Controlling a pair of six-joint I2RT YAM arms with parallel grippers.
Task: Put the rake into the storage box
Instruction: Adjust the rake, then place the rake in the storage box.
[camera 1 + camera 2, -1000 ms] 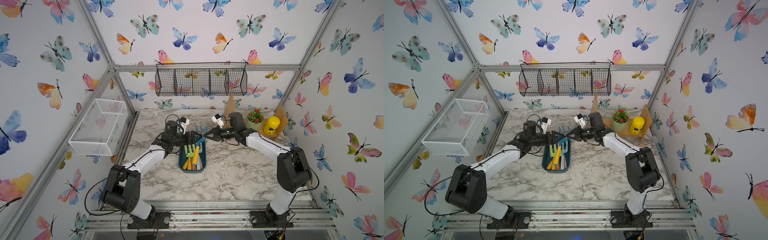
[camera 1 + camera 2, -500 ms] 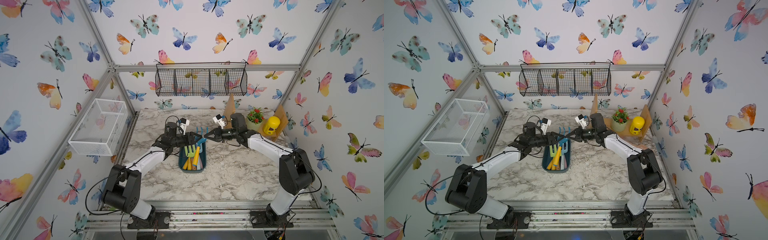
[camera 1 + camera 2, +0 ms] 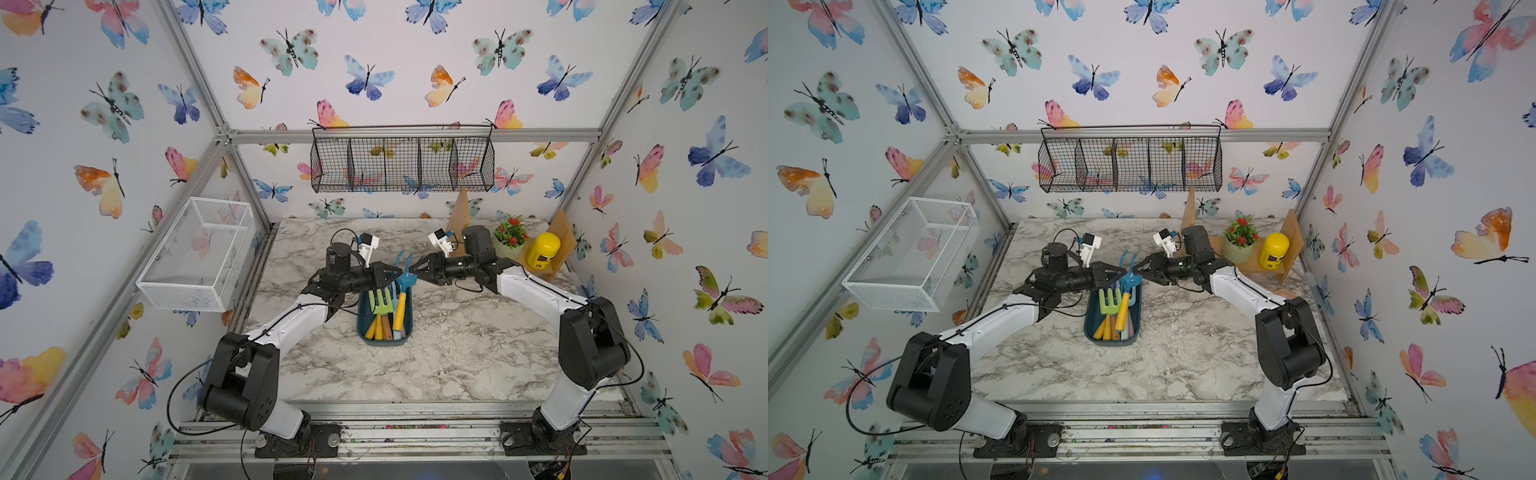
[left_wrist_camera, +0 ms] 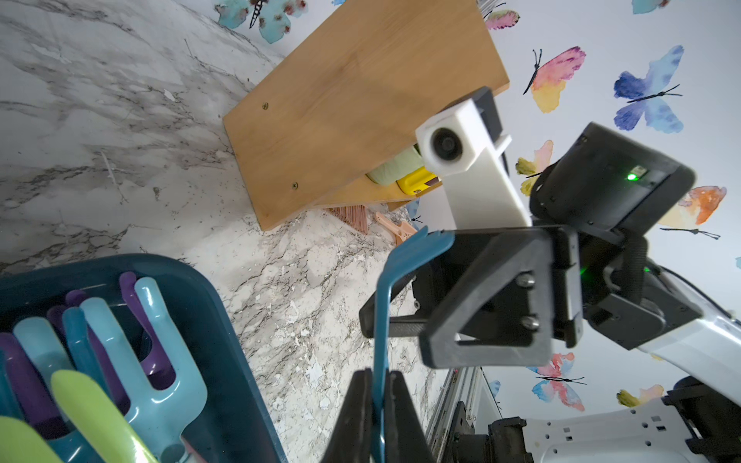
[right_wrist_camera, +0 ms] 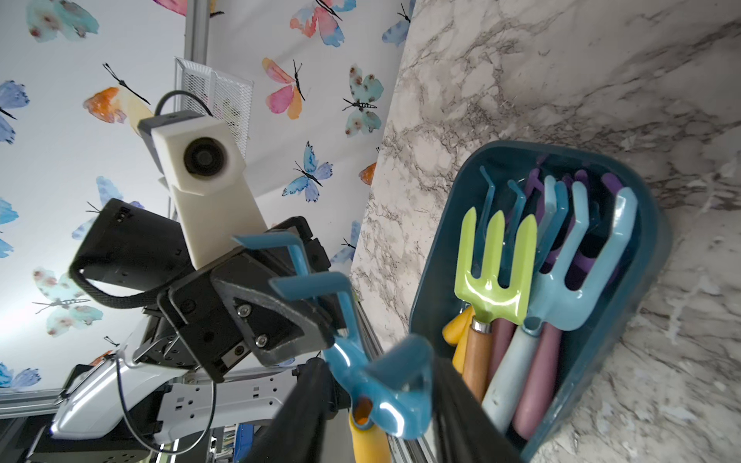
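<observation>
- So, the left gripper (image 4: 379, 377) was pinched tight on one blue tine of the rake (image 3: 405, 283).
- Meanwhile the right gripper (image 5: 377, 362) had its jaws apart, one on each side of the rake's head, not really squeezing it.
- That rake hung tilted over the far end of the storage box (image 3: 409, 326), yellow handle pointing down into it; couldn't tell if it touched bottom.
- Inside the storage box lay a green fork (image 3: 383, 302) and other tools beside it.
</observation>
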